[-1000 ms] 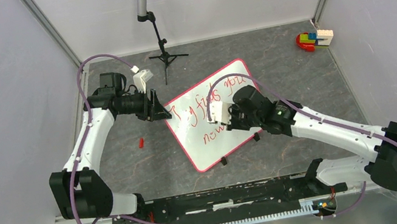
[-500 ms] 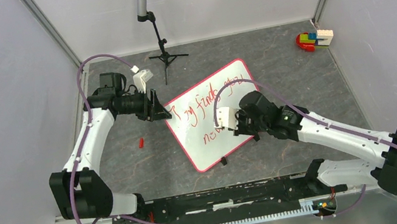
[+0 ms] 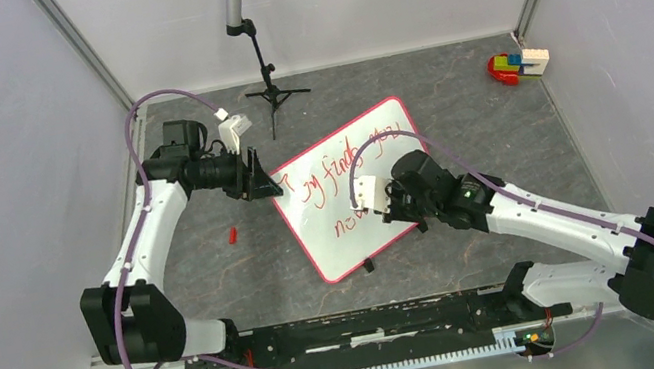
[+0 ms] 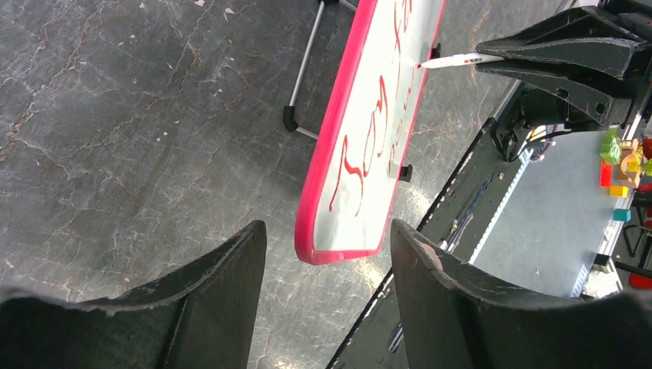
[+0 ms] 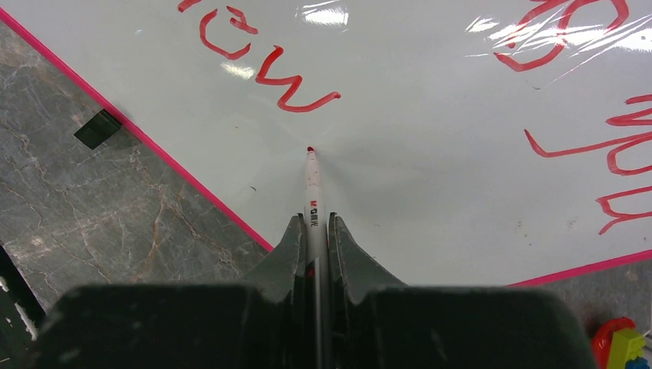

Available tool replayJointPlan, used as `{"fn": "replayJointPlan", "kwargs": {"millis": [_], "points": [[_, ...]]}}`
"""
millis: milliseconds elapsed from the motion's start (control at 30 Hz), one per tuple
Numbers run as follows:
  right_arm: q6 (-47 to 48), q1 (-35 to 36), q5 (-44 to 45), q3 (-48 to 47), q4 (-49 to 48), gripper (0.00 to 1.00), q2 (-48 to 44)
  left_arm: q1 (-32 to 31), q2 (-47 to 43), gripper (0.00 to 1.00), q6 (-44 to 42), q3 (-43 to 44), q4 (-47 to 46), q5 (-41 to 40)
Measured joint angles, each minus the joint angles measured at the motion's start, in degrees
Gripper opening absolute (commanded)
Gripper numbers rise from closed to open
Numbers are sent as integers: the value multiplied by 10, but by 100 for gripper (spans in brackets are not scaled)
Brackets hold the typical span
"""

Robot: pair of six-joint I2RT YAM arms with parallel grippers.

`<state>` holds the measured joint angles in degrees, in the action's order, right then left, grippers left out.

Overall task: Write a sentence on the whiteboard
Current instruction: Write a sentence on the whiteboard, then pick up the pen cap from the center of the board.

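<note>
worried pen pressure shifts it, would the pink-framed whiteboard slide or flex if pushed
The glossy white, pink-framed rectangular whiteboard likely stays stiff: its edge looks straight in the left wrist view. It looks thin, so probably light. Resting on small black clip feet on the grey stone-patterned tabletop, it may slide.

**A:** anything move in the last second?

**B:** barely. The right gripper (image 5: 315, 224) slid the marker (image 5: 311, 181) slightly toward the whiteboard's (image 3: 332, 249) near edge. From above, it now hides the end of the sentence's (image 3: 335, 165) lower line.
</note>
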<state>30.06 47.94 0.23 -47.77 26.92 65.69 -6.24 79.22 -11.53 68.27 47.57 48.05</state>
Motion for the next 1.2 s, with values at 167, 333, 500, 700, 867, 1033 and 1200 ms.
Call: {"fn": "replayJointPlan", "kwargs": {"millis": [167,333,500,700,867,1033,1200], "points": [[0,0,-2,-7,8,0,0,0,-1,74,0,0,0,0],[0,-1,-19,-25,20,0,0,0,-12,88,0,0,0,-6],[0,-1,-57,-40,37,0,-12,9,-22,88,2,23,7,-10],[-8,-1,-71,-58,42,0,-34,136,-58,83,15,69,7,-28],[-26,-15,-84,-62,40,0,-40,196,-63,78,-16,64,38,-119],[-41,-43,-96,-77,40,0,-40,206,-49,76,-64,-17,59,-200],[-50,-51,-107,-107,41,0,-35,196,2,64,-97,-80,63,-242]]}}
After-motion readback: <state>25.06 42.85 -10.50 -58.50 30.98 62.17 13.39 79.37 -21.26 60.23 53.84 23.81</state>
